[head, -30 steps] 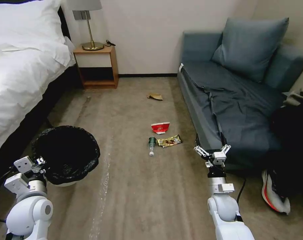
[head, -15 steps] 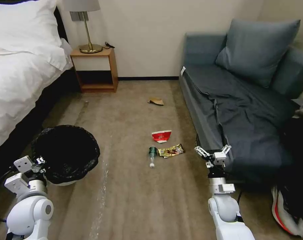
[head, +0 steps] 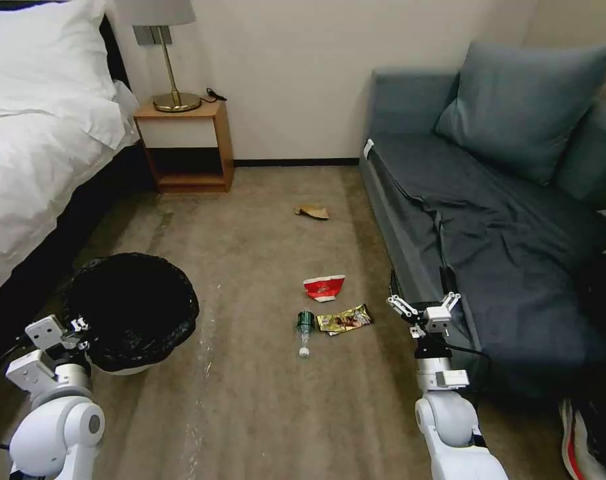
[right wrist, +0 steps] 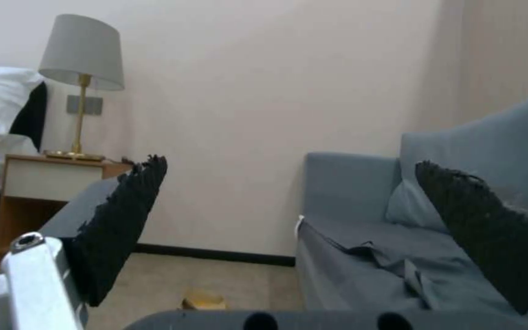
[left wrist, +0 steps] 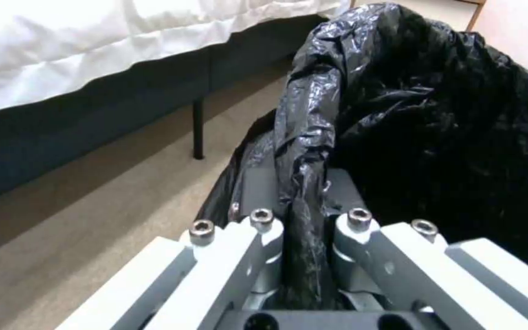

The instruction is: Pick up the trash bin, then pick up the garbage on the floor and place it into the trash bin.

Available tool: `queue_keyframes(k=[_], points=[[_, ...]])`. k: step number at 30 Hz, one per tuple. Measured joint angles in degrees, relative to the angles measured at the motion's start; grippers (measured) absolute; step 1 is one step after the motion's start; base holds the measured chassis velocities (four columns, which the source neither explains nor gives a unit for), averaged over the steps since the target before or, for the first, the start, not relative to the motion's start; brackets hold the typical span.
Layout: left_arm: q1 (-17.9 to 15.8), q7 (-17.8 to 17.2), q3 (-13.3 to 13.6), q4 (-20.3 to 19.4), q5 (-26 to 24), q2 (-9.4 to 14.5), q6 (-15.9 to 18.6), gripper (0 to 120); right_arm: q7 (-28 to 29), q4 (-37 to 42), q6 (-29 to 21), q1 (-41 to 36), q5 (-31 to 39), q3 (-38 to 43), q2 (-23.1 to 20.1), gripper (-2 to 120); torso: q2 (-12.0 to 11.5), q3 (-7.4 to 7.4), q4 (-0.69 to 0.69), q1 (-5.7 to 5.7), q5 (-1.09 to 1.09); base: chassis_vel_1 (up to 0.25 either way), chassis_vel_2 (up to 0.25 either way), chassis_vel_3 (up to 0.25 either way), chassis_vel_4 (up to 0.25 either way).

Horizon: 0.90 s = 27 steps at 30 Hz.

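Note:
The trash bin (head: 133, 313), white with a black bag over its rim, hangs at the lower left, and my left gripper (head: 79, 327) is shut on its near rim. The left wrist view shows both jaws clamped on the bagged rim (left wrist: 304, 183). Garbage lies on the carpet ahead: a crushed red-and-white cup (head: 323, 287), a small clear bottle with a green label (head: 305, 328), a gold-brown wrapper (head: 344, 320) and crumpled tan paper (head: 312, 213) farther off. My right gripper (head: 424, 307) is held open in the air right of the wrapper, beside the sofa's edge. Its black pads (right wrist: 123, 220) stand wide apart.
A grey-blue sofa (head: 489, 220) with a cushion runs along the right. A bed with white linen (head: 36, 147) lines the left, and a wooden nightstand (head: 183, 143) with a lamp stands at the far wall. A shoe (head: 579, 440) lies at the lower right.
The whole view has shifted: the litter, sofa and shoe sit lower and nearer in the picture, so the camera has moved forward. Both grippers keep their poses; the left still holds the bin.

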Motion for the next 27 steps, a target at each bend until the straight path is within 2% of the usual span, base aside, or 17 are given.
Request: queue_keyframes(k=[19, 21, 23, 27], points=[[-0.5, 0.5, 0.2, 1.3, 1.0, 0.2, -0.4, 5, -0.3, -1.4, 0.1, 0.7, 0.3, -0.4, -0.3, 100, 0.0, 0.0, -0.01, 0.0, 0.0, -0.128, 0.126, 0.128, -0.132], [-0.4, 0.5, 0.3, 1.4, 1.0, 0.3, -0.5, 5, -0.3, -1.7, 0.7, 0.9, 0.3, -0.7, -0.5, 100, 0.0, 0.0, -0.01, 0.0, 0.0, -0.114, 0.128, 0.119, -0.148], [0.1, 0.5, 0.6, 1.9, 1.1, 0.7, -1.0, 5, -0.2, -2.9, 4.0, 1.8, -0.2, -1.7, -1.2, 100, 0.0, 0.0, 0.0, 0.0, 0.0, -0.12, 0.131, 0.127, -0.126], [0.6, 0.6, 0.7, 2.4, 1.6, 0.5, -1.0, 5, -0.7, -2.7, 4.9, 1.2, -0.7, -2.7, -2.3, 100, 0.0, 0.01, 0.0, 0.01, -0.01, -0.112, 0.125, 0.108, -0.106]])
